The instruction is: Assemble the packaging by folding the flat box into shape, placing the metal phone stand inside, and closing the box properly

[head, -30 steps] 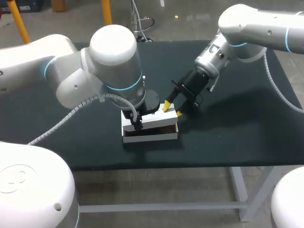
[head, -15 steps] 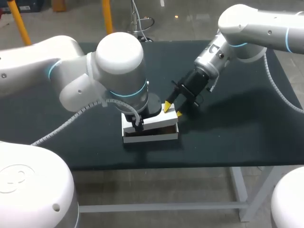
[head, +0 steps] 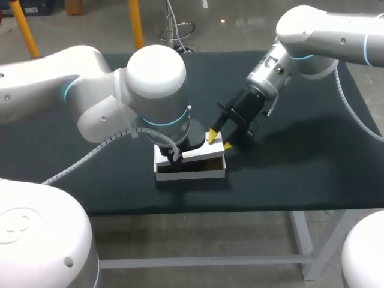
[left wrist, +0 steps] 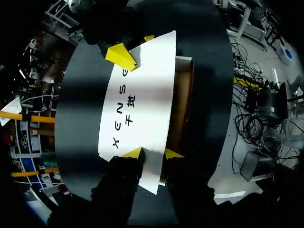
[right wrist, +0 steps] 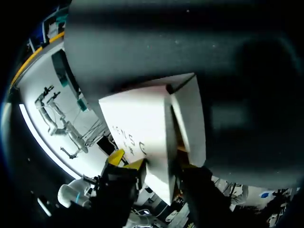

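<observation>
The left claw (left wrist: 153, 153) stands at the left end of the white rectangular cardboard box (head: 191, 171), set narrow but not clamped. 1 yellow fingertip (left wrist: 133, 153) rests on top of the box's white printed lid (left wrist: 137, 95), and the other hangs just past the lid's edge, over the opening. The right claw (head: 219, 140) is at the box's right end, against the far end of the same lid. It is not clamped on the lid, only resting there.

The box sits near the middle of the dark desk (head: 288, 174), already folded into shape. Its lid is tilted up along the front, leaving a gap that shows the brown inside (left wrist: 183, 104). The metal phone stand cannot be seen through that gap, so I cannot say whether it is in the box.

The step in hand looks like the closing: both claws are on the lid, 1 at each end of the box.

The next move probably calls for both ends to go down evenly, so that the lid's front edge tucks inside the box's front wall. Uneven pressure could crease the card or slide the box along the desk.
</observation>
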You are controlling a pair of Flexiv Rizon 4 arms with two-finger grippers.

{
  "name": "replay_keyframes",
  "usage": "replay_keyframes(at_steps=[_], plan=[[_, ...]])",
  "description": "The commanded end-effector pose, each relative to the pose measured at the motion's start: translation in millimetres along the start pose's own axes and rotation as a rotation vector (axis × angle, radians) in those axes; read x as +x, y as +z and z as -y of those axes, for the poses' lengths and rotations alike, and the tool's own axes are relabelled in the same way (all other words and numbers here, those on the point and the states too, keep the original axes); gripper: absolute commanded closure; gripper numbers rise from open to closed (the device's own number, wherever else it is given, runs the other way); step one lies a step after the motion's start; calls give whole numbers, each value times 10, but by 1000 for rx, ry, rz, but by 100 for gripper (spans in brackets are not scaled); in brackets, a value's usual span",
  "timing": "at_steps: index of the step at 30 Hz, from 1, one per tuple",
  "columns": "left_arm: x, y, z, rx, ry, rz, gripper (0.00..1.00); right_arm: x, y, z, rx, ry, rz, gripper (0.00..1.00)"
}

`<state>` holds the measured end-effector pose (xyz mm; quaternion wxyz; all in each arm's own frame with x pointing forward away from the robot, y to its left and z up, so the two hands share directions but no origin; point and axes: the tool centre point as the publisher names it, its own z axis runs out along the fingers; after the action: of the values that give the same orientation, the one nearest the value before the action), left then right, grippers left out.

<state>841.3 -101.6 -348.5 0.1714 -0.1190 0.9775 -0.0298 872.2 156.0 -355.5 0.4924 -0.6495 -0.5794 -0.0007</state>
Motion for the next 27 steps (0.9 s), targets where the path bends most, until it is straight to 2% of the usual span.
replay_keyframes(at_steps=[1,10,15,27], plan=[[13,20,-1,-1,2,-3,73,-34,-26,47,-6,5,0,56],[18,19,-3,-3,18,-22,70,-115,-91,121,-24,2,-15,55],[19,16,-7,-7,25,-28,71,-136,-135,188,-40,-15,-29,55],[50,85,1,-23,30,-50,71,-119,-147,318,-66,-48,-30,57]])
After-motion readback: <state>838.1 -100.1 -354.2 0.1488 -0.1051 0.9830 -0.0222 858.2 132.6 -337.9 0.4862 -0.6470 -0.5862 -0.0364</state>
